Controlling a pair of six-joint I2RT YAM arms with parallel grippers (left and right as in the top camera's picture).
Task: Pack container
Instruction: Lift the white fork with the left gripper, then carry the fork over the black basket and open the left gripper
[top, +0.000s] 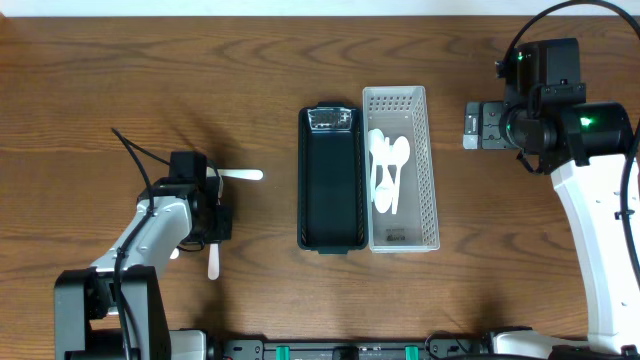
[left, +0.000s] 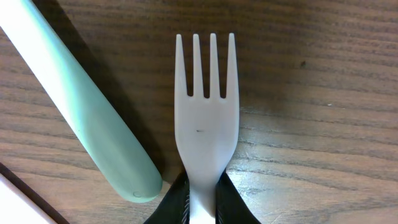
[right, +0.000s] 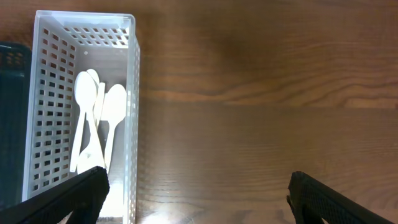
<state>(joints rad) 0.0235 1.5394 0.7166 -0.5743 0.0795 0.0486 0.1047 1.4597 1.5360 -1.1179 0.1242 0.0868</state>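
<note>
Your left gripper (left: 200, 200) pinches the white plastic fork (left: 206, 124) at its neck; lifted, it could pivot loose. Your right gripper (right: 198, 198) gapes empty.

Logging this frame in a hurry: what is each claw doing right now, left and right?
Left claw: closed on the white fork, gripping its neck.
Right claw: open, holding nothing.
</note>
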